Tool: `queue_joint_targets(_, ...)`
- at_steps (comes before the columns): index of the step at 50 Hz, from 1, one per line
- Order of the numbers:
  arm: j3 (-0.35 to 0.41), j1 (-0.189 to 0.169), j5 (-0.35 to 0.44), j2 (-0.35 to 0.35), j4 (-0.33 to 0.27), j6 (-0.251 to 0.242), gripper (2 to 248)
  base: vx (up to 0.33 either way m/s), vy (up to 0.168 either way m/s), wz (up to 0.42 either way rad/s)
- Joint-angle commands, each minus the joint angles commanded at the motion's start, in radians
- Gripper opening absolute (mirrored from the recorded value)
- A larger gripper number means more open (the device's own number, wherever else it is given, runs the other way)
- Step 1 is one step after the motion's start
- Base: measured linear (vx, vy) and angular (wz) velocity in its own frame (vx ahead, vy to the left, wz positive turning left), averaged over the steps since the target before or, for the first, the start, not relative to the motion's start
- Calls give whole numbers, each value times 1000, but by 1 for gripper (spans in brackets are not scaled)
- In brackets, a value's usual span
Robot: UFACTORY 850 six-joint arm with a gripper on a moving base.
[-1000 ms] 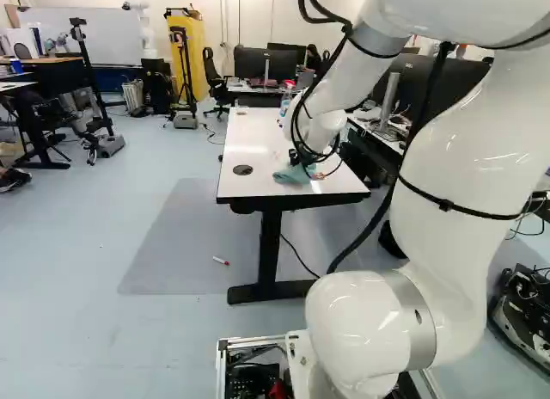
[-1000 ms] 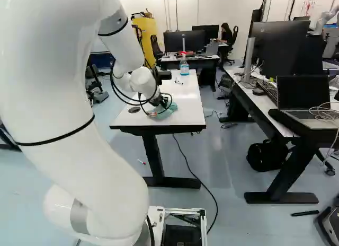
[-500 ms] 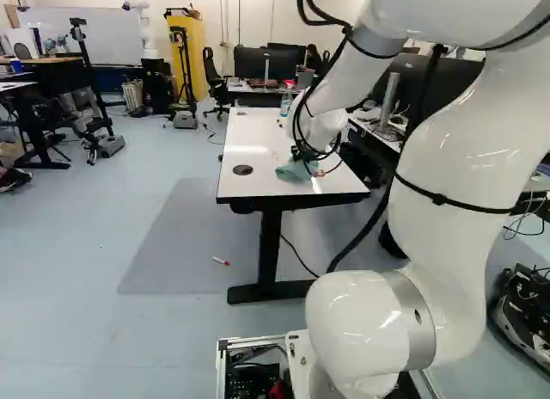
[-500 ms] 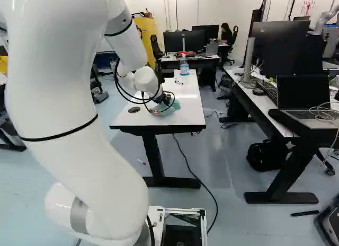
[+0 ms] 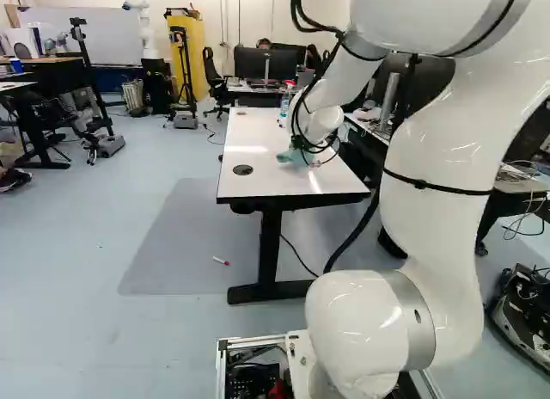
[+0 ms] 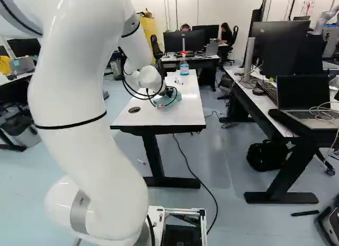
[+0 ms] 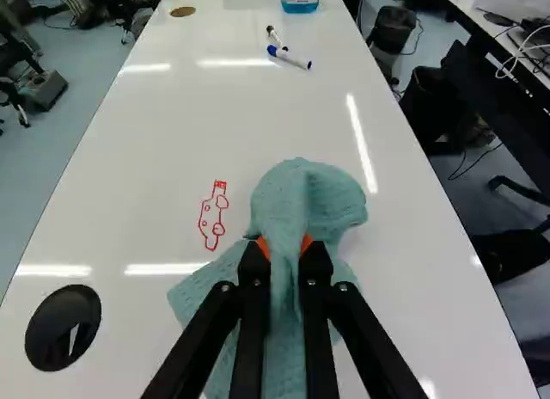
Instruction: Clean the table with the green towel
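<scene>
Desk (image 7: 172, 141) has a red doodle (image 7: 213, 214) just beside the green towel (image 7: 322, 193), so there's wiping left imo. Tool (image 7: 285, 244) has the towel pinched and just carried it farther from the near edge.

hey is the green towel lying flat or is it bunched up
Bunched up: the hand pinches the green towel into a raised fold, and its loose parts spill out on both sides.
</scene>
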Motion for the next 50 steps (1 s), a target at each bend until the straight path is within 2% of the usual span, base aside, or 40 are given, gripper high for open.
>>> queue_joint_targets(16,-81,9,52,-71,-3,0,44,0,0,0)
queue_joint_targets(28,-84,26,75,-93,-3,0,44,0,0,0)
queue_joint_targets(50,-91,27,194,-142,-3,0,44,0,0,0)
